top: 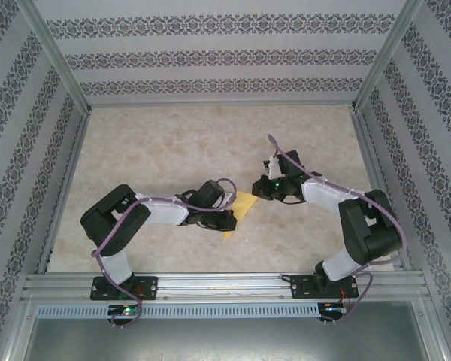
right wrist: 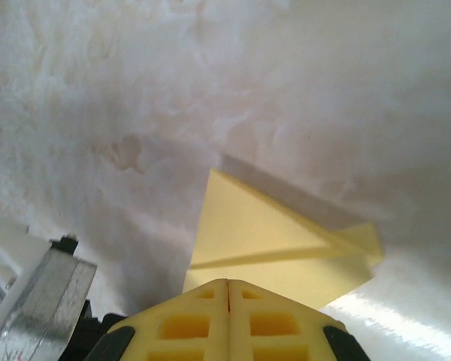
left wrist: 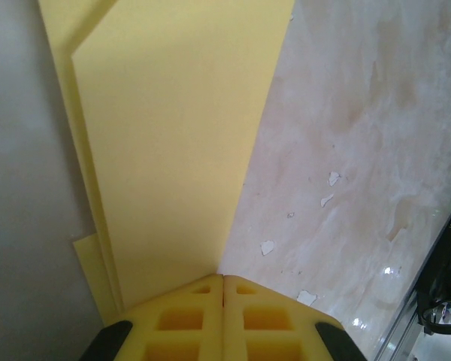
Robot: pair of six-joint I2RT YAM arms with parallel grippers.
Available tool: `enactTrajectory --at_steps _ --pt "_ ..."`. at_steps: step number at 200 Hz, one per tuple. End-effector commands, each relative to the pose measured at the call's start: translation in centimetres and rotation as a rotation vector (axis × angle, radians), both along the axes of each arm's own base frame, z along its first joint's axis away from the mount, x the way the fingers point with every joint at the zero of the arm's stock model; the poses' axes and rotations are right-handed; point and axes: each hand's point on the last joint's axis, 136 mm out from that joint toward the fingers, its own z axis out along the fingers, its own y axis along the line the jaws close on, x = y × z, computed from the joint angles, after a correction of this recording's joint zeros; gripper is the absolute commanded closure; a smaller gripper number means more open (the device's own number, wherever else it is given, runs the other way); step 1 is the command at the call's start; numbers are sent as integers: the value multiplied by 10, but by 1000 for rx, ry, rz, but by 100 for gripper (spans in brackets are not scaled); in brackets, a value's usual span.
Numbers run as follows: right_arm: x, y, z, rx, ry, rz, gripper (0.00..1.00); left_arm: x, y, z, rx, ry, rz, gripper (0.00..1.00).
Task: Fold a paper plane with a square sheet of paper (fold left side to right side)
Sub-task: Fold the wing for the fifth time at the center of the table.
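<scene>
The yellow sheet of paper (top: 240, 208) lies folded on the marbled table between the two arms. In the left wrist view the sheet of paper (left wrist: 165, 150) stretches away from my left gripper (left wrist: 223, 277), with layered edges along its left side. That gripper's jaws are shut and its fingertips meet the sheet's near corner. In the right wrist view the sheet of paper (right wrist: 263, 233) shows a pointed triangular flap over a lower layer, just beyond my right gripper (right wrist: 228, 281), whose jaws are also shut. From above, my left gripper (top: 227, 219) sits at the sheet's lower left and my right gripper (top: 258, 189) at its upper right.
Patterned walls and metal posts (top: 60, 68) close in the table on three sides. An aluminium rail (top: 225, 284) runs along the near edge by the arm bases. Small white chips (left wrist: 267, 247) mark the tabletop right of the paper.
</scene>
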Motion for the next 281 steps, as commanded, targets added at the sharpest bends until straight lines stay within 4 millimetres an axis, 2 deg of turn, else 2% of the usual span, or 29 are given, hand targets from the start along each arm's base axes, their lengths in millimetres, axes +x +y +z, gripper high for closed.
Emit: enactTrajectory --at_steps 1,42,100,191,281 --pt "-15 9 -5 19 19 -8 100 -16 11 -18 67 54 5 100" --pt "-30 28 -8 69 17 -4 100 -16 11 -18 67 61 17 100" --pt "-45 44 -34 73 72 18 100 -16 13 -20 81 65 28 100" --pt "-33 20 -62 -18 84 -3 100 -23 24 -34 133 102 36 100" --pt "7 -7 -51 13 46 -64 100 -22 21 -29 112 92 37 100"
